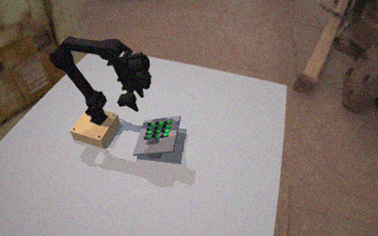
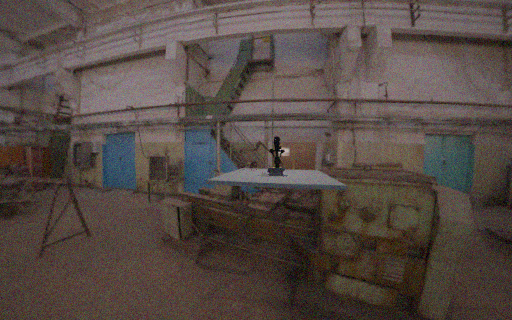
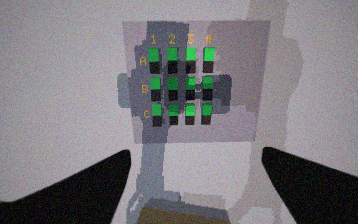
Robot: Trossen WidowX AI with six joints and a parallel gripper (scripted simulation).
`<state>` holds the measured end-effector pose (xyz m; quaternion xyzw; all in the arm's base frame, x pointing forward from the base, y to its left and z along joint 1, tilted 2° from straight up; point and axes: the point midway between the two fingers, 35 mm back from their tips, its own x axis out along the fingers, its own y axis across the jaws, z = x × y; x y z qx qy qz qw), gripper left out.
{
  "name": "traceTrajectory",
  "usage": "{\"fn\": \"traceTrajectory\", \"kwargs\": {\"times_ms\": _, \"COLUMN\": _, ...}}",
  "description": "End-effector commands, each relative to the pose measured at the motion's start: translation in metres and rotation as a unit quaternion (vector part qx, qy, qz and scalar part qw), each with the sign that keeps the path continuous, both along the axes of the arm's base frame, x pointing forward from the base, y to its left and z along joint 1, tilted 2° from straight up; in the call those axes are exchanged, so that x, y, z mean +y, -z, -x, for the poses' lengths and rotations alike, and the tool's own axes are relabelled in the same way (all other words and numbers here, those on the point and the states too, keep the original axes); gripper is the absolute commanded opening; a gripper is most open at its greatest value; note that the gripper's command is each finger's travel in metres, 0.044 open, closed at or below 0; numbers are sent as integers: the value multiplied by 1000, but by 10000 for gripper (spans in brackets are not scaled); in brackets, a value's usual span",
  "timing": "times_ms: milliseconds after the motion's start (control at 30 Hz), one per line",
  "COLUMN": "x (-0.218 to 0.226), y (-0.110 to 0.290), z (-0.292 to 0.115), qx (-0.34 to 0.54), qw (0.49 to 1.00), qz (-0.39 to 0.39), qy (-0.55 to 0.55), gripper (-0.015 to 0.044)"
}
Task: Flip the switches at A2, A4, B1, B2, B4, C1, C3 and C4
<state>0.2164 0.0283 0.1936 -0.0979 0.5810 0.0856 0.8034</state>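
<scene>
Hovering tool (image 1: pixel 132 98), wide open, above panel (image 1: pixel 154 147)

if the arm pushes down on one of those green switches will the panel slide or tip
Probably neither. The panel lies tilted on a broad grey base flat on the table, so a downward press should mostly load that base. The switches look like short rigid rockers, likely to pivot rather than bend. The gripper, jaws wide open, hangs above without contact.
</scene>
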Motion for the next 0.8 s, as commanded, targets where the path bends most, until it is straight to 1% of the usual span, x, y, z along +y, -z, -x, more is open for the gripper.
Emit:
{"fn": "traceTrajectory", "kwargs": {"times_ms": 0, "x": 1, "y": 2, "z": -3, "qx": -1, "qw": 1000, "qz": 0, "qy": 0, "gripper": 374}}
{"fn": "traceTrajectory", "kwargs": {"times_ms": 67, "x": 9, "y": 20, "z": -23, "qx": -8, "qw": 1000, "qz": -3, "qy": -1, "gripper": 321}}
{"fn": "traceTrajectory", "kwargs": {"times_ms": 133, "x": 21, "y": 48, "z": -49, "qx": -17, "qw": 1000, "qz": -10, "qy": -2, "gripper": 269}}
{"fn": "traceTrajectory", "kwargs": {"times_ms": 200, "x": 29, "y": 69, "z": -64, "qx": -20, "qw": 1000, "qz": -16, "qy": 0, "gripper": 216}}
{"fn": "traceTrajectory", "kwargs": {"times_ms": 467, "x": 30, "y": 74, "z": -66, "qx": -21, "qw": 1000, "qz": -17, "qy": 1, "gripper": 6}}
{"fn": "traceTrajectory", "kwargs": {"times_ms": 567, "x": 32, "y": 102, "z": -76, "qx": -32, "qw": 999, "qz": -20, "qy": 0, "gripper": 0}}
{"fn": "traceTrajectory", "kwargs": {"times_ms": 767, "x": 32, "y": 106, "z": -77, "qx": -33, "qw": 999, "qz": -20, "qy": 0, "gripper": 0}}
